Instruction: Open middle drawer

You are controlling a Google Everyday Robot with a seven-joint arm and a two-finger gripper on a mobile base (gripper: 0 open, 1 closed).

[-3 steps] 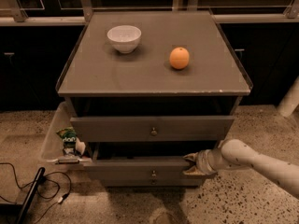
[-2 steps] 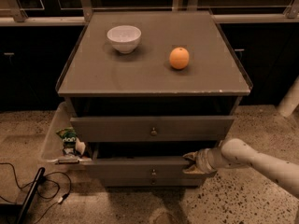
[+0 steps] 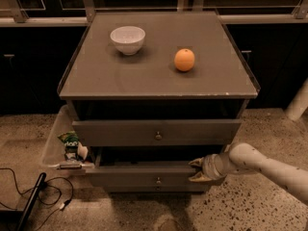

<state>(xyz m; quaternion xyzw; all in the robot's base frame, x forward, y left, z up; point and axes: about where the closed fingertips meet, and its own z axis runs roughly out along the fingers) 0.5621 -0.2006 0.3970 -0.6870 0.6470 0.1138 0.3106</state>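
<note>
The middle drawer point(image 3: 139, 173) is judged only partly drawn out — further pulling is left — with the gripper point(image 3: 196, 170), fingers nearly closed, holding its front's right end.

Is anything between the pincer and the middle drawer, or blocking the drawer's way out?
Nothing visible does. The pincer is at the right end of the middle drawer's top edge, with nothing between them. No object shows on the floor in front of the drawer, where it would slide out.
</note>
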